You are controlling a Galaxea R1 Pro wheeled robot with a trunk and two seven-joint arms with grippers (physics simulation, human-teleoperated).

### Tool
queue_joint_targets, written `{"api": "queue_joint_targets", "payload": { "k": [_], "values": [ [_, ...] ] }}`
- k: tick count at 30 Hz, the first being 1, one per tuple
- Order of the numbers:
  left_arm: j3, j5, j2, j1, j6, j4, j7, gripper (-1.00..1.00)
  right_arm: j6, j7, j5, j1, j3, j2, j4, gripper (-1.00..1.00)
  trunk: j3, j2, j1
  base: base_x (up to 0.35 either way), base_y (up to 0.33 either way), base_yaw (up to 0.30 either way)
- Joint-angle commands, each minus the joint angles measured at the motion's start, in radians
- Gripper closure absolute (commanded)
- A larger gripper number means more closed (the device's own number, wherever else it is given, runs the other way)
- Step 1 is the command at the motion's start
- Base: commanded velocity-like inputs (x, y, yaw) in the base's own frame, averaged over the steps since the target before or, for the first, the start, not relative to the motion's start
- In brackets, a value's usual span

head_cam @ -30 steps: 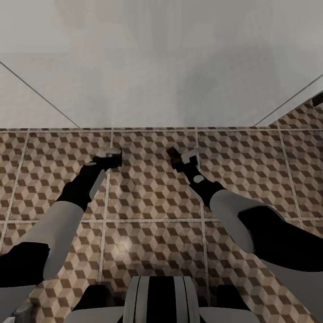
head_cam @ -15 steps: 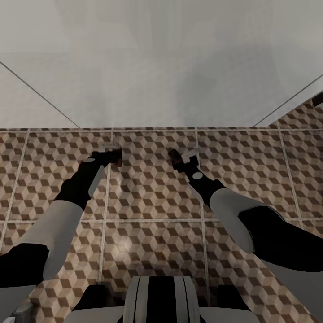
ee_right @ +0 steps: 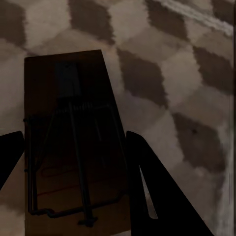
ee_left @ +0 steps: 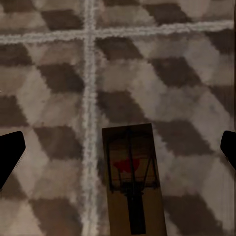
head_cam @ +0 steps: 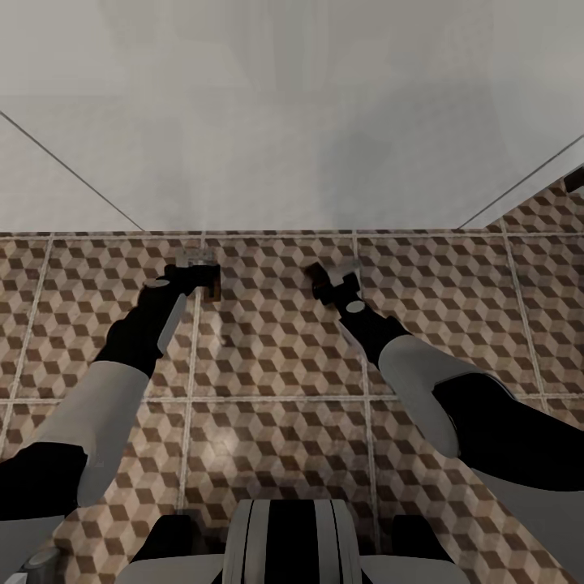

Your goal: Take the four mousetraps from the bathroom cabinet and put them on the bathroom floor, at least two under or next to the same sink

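One brown mousetrap (ee_left: 132, 182) with wire and a red mark lies flat on the cube-patterned bathroom floor (head_cam: 276, 365), beside a grout line. My left gripper (ee_left: 120, 146) is above it, open, with its fingertips (ee_left: 11, 152) spread wide of the board. From the head camera this mousetrap (head_cam: 215, 288) sits just by the left gripper (head_cam: 195, 264), near the wall. My right gripper (ee_right: 73, 142) is shut on a second mousetrap (ee_right: 64, 88), its dark fingers pressed against both long sides, low over the tiles. That gripper (head_cam: 323, 274) is also near the wall.
A plain white wall (head_cam: 292, 122) meets the floor just beyond both grippers. A dark object (head_cam: 576, 178) pokes in at the right edge. My own base (head_cam: 284, 543) fills the bottom centre. Open tiles lie between and behind the arms.
My left gripper has moved slightly toward the wall, its mousetrap still on the floor. The right gripper has shifted slightly toward the wall, still holding its trap.
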Motion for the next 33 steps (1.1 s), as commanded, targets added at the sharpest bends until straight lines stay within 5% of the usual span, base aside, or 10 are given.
{"api": "queue_joint_targets", "payload": {
  "k": [1,14,33],
  "values": [
    [-0.006,0.009,0.002,0.0,0.005,-0.014,0.008,-1.0,0.004,-0.009,0.007,-0.001,0.003,0.0,-0.007,1.0,0.0,0.0,0.0,0.0,0.0,0.0],
    [-0.009,0.009,0.01,0.005,0.008,-0.105,0.009,-1.0,0.021,-0.013,0.008,-0.001,0.003,0.0,-0.027,1.0,0.0,0.0,0.0,0.0,0.0,0.0],
    [-0.011,0.013,0.017,0.061,0.004,-0.071,0.006,-1.0,0.017,-0.014,0.007,-0.001,0.003,-0.013,-0.074,1.0,0.0,0.0,0.0,0.0,0.0,0.0]
  ]
}}
